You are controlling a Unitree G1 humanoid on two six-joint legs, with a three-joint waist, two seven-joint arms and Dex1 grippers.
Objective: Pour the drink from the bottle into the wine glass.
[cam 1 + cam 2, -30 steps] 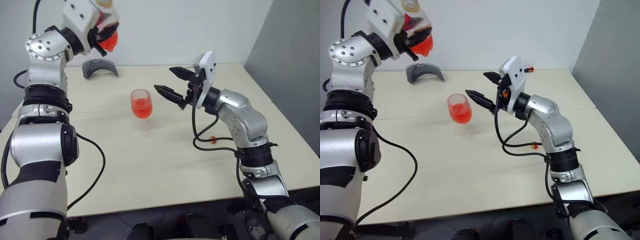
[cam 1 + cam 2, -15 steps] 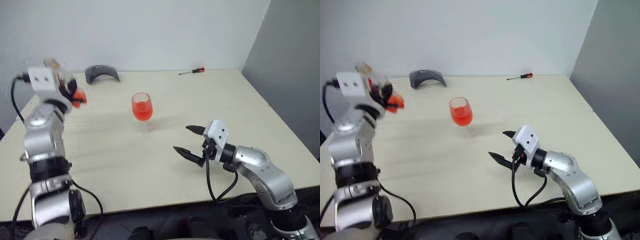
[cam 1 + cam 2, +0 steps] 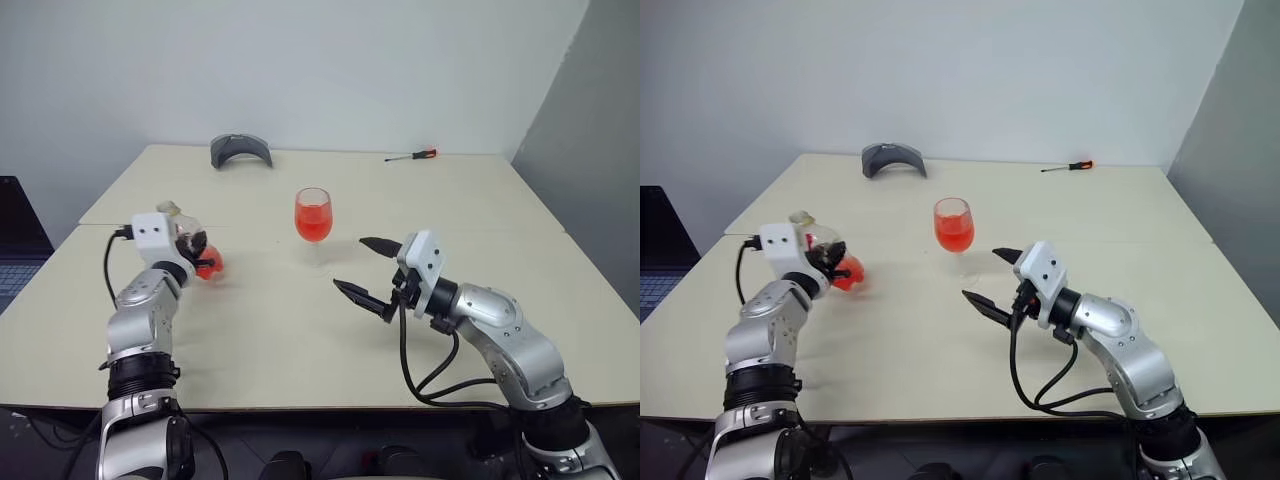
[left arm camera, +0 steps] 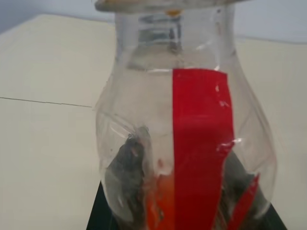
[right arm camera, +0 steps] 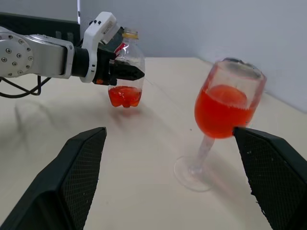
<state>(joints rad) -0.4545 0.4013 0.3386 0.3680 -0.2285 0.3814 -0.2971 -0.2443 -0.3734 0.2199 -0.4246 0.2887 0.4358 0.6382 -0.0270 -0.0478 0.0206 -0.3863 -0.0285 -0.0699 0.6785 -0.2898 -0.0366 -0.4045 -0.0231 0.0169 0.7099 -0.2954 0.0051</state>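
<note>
The wine glass (image 3: 313, 215) stands upright mid-table, its bowl about half full of the red drink (image 5: 221, 108). To its left my left gripper (image 3: 192, 256) is shut on the bottle (image 3: 203, 262), held upright and low over the table. A little drink (image 5: 124, 96) lies in the bottle's bottom. Whether the bottle touches the table I cannot tell. In the left wrist view the bottle's red label (image 4: 201, 143) is close up. My right gripper (image 3: 352, 265) hovers open and empty just right of the glass, in front of it and pointing toward it.
A grey curved object (image 3: 241, 150) lies at the table's far edge, and a red-handled screwdriver (image 3: 412, 155) lies at the far right. A dark laptop (image 3: 14, 250) sits off the table's left side. The beige table (image 3: 300, 340) is bare in front.
My left arm has come down from high above the table with the bottle, which has turned from tipped to upright. The right gripper has sunk and drawn back from the glass. The camera has shifted.
</note>
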